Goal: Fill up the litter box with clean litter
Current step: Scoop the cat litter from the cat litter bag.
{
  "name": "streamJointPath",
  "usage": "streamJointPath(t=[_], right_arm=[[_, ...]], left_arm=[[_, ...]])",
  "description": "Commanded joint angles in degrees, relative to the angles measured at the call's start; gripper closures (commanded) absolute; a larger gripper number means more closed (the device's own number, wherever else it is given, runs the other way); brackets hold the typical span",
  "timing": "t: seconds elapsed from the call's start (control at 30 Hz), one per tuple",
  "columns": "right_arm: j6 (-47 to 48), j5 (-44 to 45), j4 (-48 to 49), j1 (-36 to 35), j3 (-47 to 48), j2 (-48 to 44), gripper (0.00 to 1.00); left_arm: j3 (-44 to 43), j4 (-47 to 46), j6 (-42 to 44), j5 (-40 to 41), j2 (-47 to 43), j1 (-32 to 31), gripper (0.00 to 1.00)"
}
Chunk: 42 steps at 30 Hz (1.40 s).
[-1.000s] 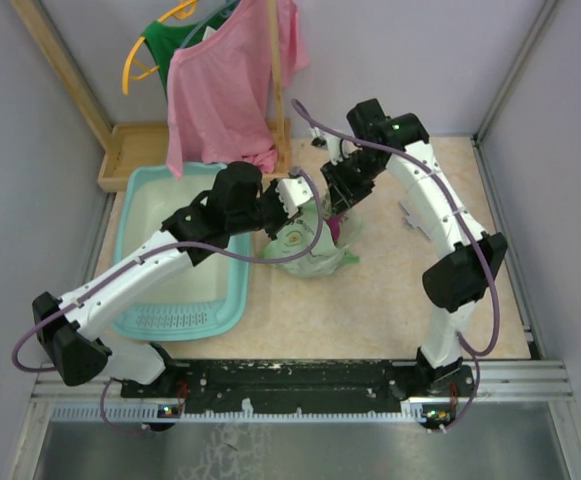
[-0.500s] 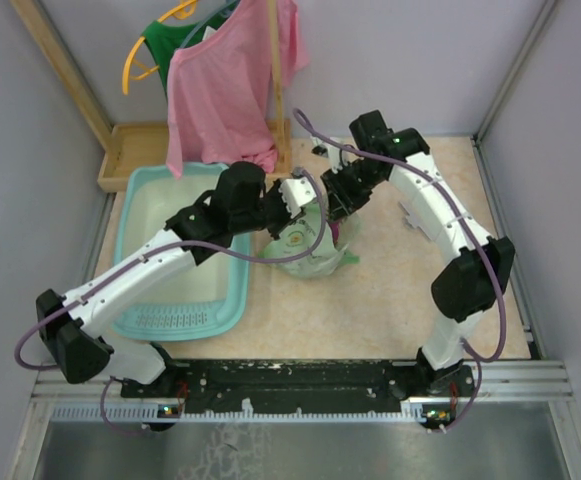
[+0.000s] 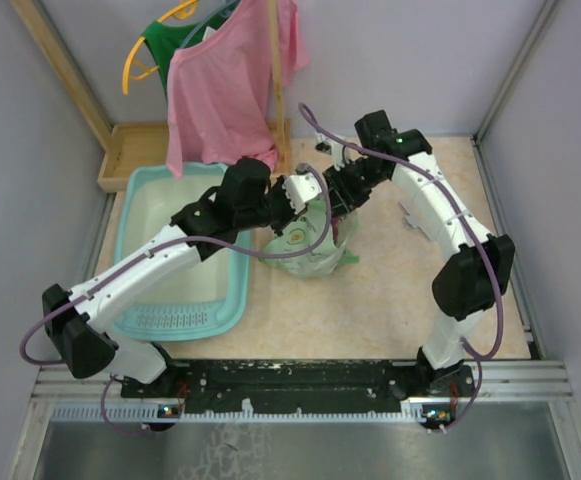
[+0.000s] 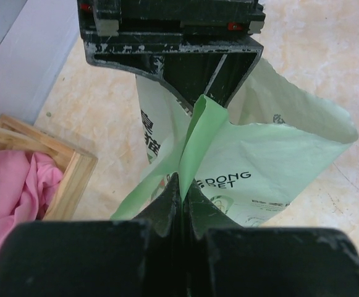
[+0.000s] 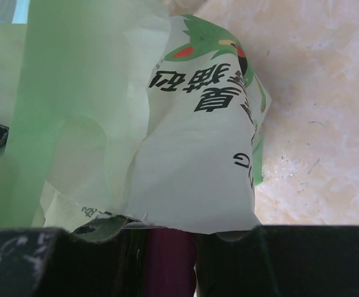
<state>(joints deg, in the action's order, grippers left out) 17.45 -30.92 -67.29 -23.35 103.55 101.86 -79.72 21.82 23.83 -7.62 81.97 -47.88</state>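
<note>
The top external camera looks down from above and behind the arm bases, far enough off to take in the whole table (image 3: 390, 300), with the litter box (image 3: 170, 320) at left and the pale green bag (image 3: 305, 250) at centre. The left wrist camera looks along its own fingers (image 4: 74, 260) at that bag from close by. The right wrist camera sits even nearer, the bag filling most of its view above the magenta scoop (image 5: 170, 263) between its fingers; all three views share the bag.

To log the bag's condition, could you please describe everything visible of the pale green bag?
The pale green bag is thin, crinkled printed film with dark lettering, standing slumped on the table just right of the litter box. The left gripper pinches a fold of its rim; the right gripper holds the magenta scoop at its open top.
</note>
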Motion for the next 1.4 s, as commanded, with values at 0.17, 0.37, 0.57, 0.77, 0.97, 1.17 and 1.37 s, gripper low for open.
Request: streamJointPath(t=[0.17,0.37,0.57,0.77,0.97,1.17,1.37], right_arm=[[2.2,-12.8,-11.1,1.2,-1.9,9.6,1.00],[4.7,-16.9,-14.6,1.2,-0.1,9.7,1.00],[8.6,-17.9,-18.5,0.5,-0.2,9.1,1.00],[9.3,-19.3,-18.5,-1.1,-2.7,8.4,1.00],[8.6,-21.8,-18.6,-1.1,-2.3,7.8,1.00],[8.1,-25.1,-18.7,-0.9,-2.4,7.2,1.00],[7.6,-28.3,-18.7,1.4,-1.6,6.2,1.00]], left_arm=[[-1.7,-1.8,-0.5,5.6,-2.0,-0.1,1.00],[-1.4,-1.0,-0.6,7.0,-2.9,0.0,1.00],[-1.6,-0.7,-1.0,7.2,-3.0,-0.1,1.00],[-2.2,-0.8,-1.3,6.5,-2.5,-0.1,1.00],[-1.0,-1.2,-0.8,7.5,-2.6,0.0,1.00],[-0.2,-2.6,-0.5,8.9,-2.3,-0.1,1.00],[-0.5,-3.4,-1.2,10.0,-2.6,-0.2,1.00]])
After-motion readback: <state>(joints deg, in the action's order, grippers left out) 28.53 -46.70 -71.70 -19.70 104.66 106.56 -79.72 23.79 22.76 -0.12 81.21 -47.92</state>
